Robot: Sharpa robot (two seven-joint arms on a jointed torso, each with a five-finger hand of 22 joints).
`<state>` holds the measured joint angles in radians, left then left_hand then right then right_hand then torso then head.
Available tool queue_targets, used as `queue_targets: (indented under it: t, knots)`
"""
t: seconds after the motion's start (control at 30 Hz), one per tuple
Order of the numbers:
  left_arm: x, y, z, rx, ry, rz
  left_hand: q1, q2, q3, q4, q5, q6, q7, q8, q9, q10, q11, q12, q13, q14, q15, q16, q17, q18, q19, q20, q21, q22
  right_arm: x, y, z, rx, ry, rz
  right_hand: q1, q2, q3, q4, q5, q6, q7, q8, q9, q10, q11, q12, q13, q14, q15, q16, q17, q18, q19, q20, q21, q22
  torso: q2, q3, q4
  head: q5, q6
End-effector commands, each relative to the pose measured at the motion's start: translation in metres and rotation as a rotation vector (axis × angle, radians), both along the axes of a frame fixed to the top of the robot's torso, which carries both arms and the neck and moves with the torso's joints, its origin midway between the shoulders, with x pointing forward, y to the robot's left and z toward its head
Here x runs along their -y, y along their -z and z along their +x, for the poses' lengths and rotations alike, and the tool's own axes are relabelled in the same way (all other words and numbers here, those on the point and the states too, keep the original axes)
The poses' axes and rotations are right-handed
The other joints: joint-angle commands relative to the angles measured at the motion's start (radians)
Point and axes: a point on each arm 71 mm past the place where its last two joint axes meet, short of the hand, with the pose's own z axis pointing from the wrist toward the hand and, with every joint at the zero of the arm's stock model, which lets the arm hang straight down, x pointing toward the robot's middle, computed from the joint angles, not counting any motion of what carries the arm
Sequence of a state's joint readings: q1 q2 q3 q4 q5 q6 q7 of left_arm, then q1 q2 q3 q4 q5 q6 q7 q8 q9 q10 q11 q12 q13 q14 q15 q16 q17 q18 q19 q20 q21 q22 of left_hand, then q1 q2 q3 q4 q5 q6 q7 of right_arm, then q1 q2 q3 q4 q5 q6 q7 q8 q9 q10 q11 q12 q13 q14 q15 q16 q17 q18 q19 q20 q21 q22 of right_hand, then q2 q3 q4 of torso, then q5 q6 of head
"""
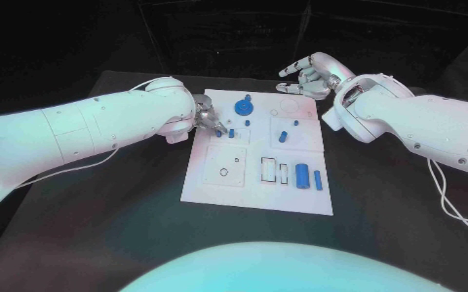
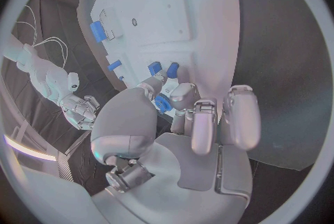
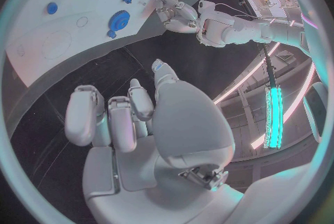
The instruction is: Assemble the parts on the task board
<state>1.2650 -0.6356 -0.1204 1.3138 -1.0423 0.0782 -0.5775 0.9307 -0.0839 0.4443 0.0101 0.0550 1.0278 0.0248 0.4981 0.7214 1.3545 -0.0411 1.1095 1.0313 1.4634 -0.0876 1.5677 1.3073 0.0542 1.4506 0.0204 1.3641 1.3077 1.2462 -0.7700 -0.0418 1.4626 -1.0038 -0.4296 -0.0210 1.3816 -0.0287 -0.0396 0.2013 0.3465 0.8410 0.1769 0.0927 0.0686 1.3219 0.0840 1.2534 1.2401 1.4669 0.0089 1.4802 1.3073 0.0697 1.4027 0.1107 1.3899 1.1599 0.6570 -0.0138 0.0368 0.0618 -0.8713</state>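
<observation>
Head view, clock directions taken from the centre of the task board (image 1: 255, 190), a white plate lying mid-table on the black table (image 1: 107, 238).

Left hand (image 1: 209, 120): at the board's 10 o'clock edge, fingers curled down onto the plate. In the left wrist view its fingertips (image 2: 158, 80) crowd around a small blue part (image 2: 162, 103) next to two short blue pegs (image 2: 155, 67). Contact looks likely, but whether the part is actually pinched cannot be told.

Right hand (image 1: 310, 76): raised off the table beyond the board's 1 o'clock corner, clear of the plate. Fingers loosely bent and apart, nothing in them; right wrist view confirms an empty palm (image 3: 132, 146).

Parts on board:
- blue gear (image 1: 244, 107) at 12 o'clock, near the far edge
- small blue peg (image 1: 283, 136) just right of centre, standing
- blue cylinder (image 1: 303, 174) at 4 o'clock, lying lengthwise, with a thinner blue pin (image 1: 318, 180) just beside it
- rectangular slots (image 1: 267, 168) at 5 o'clock, beside the cylinder
</observation>
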Motion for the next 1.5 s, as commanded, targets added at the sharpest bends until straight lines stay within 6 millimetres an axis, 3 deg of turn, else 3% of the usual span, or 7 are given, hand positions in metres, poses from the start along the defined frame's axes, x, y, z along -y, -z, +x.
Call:
queue_targets:
  t: [0.03, 0.57, 0.73, 0.9, 1.03, 1.3, 1.5]
  knots:
    - [-0.002, -0.001, 0.001, 0.023, -0.018, -0.007, -0.047, -0.011, -0.059, 0.037, -0.002, 0.005, 0.002, 0.005, 0.001, 0.003, 0.003, 0.006, 0.001, 0.107, -0.005, 0.003, 0.263, 0.004, 0.005, 0.0, 0.002, 0.061, -0.001, -0.001, 0.0, 0.002, -0.009, 0.002, -0.002, 0.012, -0.005, 0.0, 0.005, 0.003, -0.001, 0.005, 0.001, -0.005, 0.001, 0.0, -0.001, 0.065, -0.005, -0.007, 0.092, 0.009, -0.006, -0.003, -0.005, -0.001, 0.0, -0.0006, 0.0002, 0.0, 0.0]
    - [-0.007, -0.01, 0.003, 0.122, -0.094, -0.142, -0.02, 0.022, -0.267, 0.129, -0.007, -0.02, 0.002, 0.01, 0.005, -0.022, 0.001, -0.022, -0.029, 0.107, -0.008, 0.003, 0.263, 0.011, -0.008, -0.006, -0.027, 0.042, 0.0, -0.001, 0.0, 0.001, -0.01, 0.003, -0.002, 0.012, -0.006, 0.001, 0.005, 0.003, -0.001, 0.005, 0.001, -0.006, 0.001, -0.001, -0.001, 0.065, -0.005, -0.007, 0.092, 0.009, -0.006, -0.003, -0.005, -0.001, -0.001, 0.0003, 0.0, -0.005, 0.002]
    - [-0.006, -0.015, 0.006, 0.175, -0.102, -0.253, 0.039, 0.041, -0.305, 0.128, -0.005, -0.072, 0.024, -0.014, -0.008, -0.118, 0.021, -0.158, -0.172, 0.1, 0.005, -0.012, 0.24, 0.031, -0.06, 0.005, -0.116, -0.034, 0.0, -0.001, 0.0, 0.0, -0.008, 0.003, -0.002, 0.012, -0.006, 0.001, 0.005, 0.003, -0.001, 0.005, 0.001, -0.006, 0.001, -0.001, -0.001, 0.065, -0.005, -0.007, 0.092, 0.009, -0.006, -0.003, -0.005, -0.001, 0.0, 0.0012, 0.0, -0.008, 0.006]
    - [0.004, -0.024, 0.011, 0.266, -0.036, -0.39, 0.229, 0.078, -0.291, 0.052, 0.0, -0.199, 0.108, -0.101, -0.074, -0.391, 0.096, -0.389, -0.354, -0.162, 0.08, -0.391, -0.213, 0.108, -0.394, 0.058, -0.611, -0.423, 0.001, -0.001, 0.001, -0.001, -0.007, 0.002, -0.002, 0.012, -0.006, 0.001, 0.005, 0.003, -0.001, 0.005, 0.001, -0.006, 0.001, -0.001, -0.001, 0.065, -0.005, -0.007, 0.092, 0.009, -0.006, -0.003, -0.005, -0.001, -0.001, 0.0015, 0.0012, -0.013, 0.011]
    - [0.018, -0.032, 0.013, 0.38, 0.102, -0.449, 0.414, 0.072, -0.19, -0.055, 0.0, -0.237, 0.143, -0.198, -0.19, -0.518, 0.144, -0.565, -0.5, -0.389, 0.124, -0.659, -0.485, 0.111, -0.471, 0.092, -0.72, -0.486, 0.0, 0.0, 0.001, -0.002, -0.008, 0.002, -0.002, 0.012, -0.006, 0.001, 0.005, 0.003, -0.001, 0.005, 0.001, -0.006, 0.001, -0.001, -0.001, 0.065, -0.005, -0.007, 0.092, 0.009, -0.006, -0.003, -0.005, -0.001, 0.001, 0.0001, -0.0005, -0.015, 0.016]
    - [0.041, -0.03, 0.011, 0.508, 0.339, -0.33, 0.439, 0.016, -0.131, -0.099, -0.001, -0.166, 0.125, -0.284, -0.348, -0.473, 0.154, -0.711, -0.698, -0.352, 0.124, -0.638, -0.541, 0.127, -0.434, 0.119, -0.728, -0.493, -0.001, 0.0, 0.001, -0.003, -0.011, 0.002, -0.002, 0.012, -0.006, 0.001, 0.005, 0.003, -0.001, 0.005, 0.001, -0.006, 0.001, -0.001, -0.001, 0.065, -0.005, -0.007, 0.092, 0.009, -0.006, -0.003, -0.005, -0.001, 0.001, 0.0005, -0.0015, -0.018, 0.021]
    - [0.053, -0.022, 0.012, 0.512, 0.417, -0.192, 0.39, -0.022, -0.192, -0.072, -0.007, -0.155, 0.123, -0.307, -0.391, -0.469, 0.15, -0.724, -0.737, -0.175, 0.12, -0.405, -0.331, 0.129, -0.363, 0.118, -0.688, -0.474, -0.002, 0.0, 0.001, -0.004, -0.013, 0.003, -0.002, 0.012, -0.006, 0.001, 0.005, 0.003, -0.001, 0.005, 0.001, -0.006, 0.001, -0.001, -0.001, 0.065, -0.005, -0.007, 0.092, 0.009, -0.006, -0.003, -0.005, -0.001, 0.001, -0.0004, -0.0018, -0.023, 0.022]
